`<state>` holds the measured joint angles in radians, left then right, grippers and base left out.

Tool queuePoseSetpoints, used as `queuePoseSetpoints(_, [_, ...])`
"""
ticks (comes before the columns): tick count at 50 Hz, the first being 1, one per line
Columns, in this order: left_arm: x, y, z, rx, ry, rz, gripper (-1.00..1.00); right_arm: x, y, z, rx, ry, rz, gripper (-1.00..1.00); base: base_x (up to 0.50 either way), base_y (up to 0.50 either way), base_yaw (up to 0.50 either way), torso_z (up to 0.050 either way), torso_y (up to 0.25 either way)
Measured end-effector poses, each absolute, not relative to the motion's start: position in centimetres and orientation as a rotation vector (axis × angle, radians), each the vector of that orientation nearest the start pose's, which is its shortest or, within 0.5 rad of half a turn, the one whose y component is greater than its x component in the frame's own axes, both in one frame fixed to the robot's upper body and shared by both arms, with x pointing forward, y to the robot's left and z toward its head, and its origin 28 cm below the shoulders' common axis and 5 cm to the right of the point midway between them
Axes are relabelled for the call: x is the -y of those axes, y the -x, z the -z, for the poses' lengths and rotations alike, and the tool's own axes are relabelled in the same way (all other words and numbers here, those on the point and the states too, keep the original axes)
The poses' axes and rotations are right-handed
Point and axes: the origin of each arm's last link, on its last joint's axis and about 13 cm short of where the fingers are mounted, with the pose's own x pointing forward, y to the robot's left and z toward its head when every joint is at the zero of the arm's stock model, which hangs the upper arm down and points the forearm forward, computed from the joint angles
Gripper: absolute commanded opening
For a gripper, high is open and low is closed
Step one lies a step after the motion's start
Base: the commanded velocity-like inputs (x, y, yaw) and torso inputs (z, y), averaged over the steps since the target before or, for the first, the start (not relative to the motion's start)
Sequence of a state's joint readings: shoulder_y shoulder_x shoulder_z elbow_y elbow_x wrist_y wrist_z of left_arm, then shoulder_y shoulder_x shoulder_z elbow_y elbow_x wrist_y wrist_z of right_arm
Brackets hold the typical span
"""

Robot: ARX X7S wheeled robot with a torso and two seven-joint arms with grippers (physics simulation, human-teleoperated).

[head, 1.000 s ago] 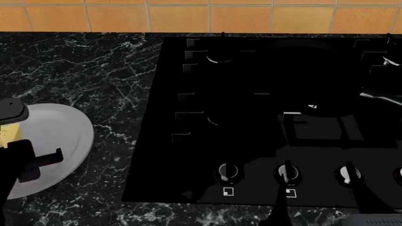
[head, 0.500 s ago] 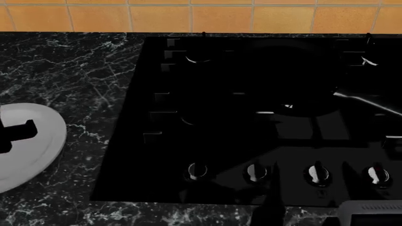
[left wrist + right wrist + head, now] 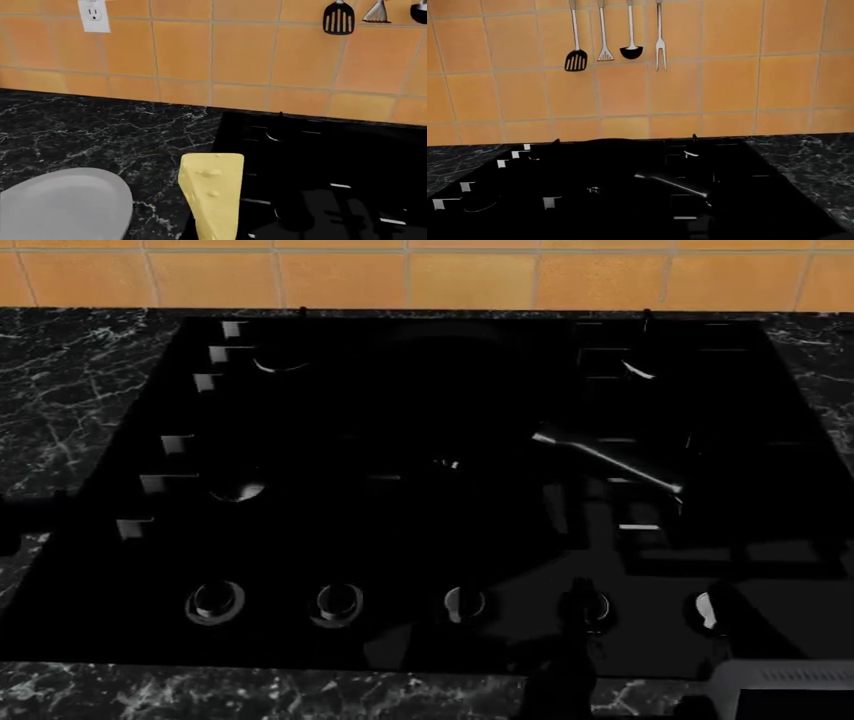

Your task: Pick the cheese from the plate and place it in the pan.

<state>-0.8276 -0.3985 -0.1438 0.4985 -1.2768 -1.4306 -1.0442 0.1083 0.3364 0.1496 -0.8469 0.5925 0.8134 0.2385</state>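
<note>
In the left wrist view the cheese (image 3: 211,192), a pale-yellow wedge, stands upright in my left gripper (image 3: 212,236), lifted above the counter's edge by the stove. The fingers are almost wholly below the frame. The light-grey plate (image 3: 63,207) lies bare on the black marble counter, beside and below the cheese. The black pan is nearly lost against the stove; its glossy handle (image 3: 607,462) shows in the head view and in the right wrist view (image 3: 670,184). The plate and the cheese are out of the head view. My right gripper is only a dark shape at the head view's bottom edge (image 3: 567,680).
The black stove (image 3: 400,540) has grates and a row of knobs (image 3: 336,602) along its front. A tiled wall stands behind, with hanging utensils (image 3: 604,35) and a socket (image 3: 95,15). Marble counter (image 3: 80,370) lies on both sides of the stove.
The head view has swung right: the plate and part of my left gripper slid out of it at the left, and the pan handle now sits near the middle.
</note>
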Motion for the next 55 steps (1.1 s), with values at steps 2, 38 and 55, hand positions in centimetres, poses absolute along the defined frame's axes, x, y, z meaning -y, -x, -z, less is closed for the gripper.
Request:
queuePoseSetpoints(2, [-24.0, -24.3, -24.8, -0.142, 0.023, -0.184, -1.00, 13.5, -18.4, -16.0, 0.115, -0.058, -0.060, 1.00, 0.00, -0.50, 0.00, 0.000, 0.000])
queuePoseSetpoints(38, [-25.0, -24.9, -28.3, -0.062, -0.013, -0.125, -1.00, 15.8, -19.1, -22.5, 0.307, -0.038, 0.026, 1.00, 0.17, -0.18, 0.00, 0.000, 0.000])
queuePoseSetpoints(55, [-24.6, -25.0, -28.1, -0.072, -0.057, -0.052, -1.00, 16.1, -19.1, -23.4, 0.344, -0.016, 0.048, 1.00, 0.50, 0.00, 0.00, 0.000, 0.001])
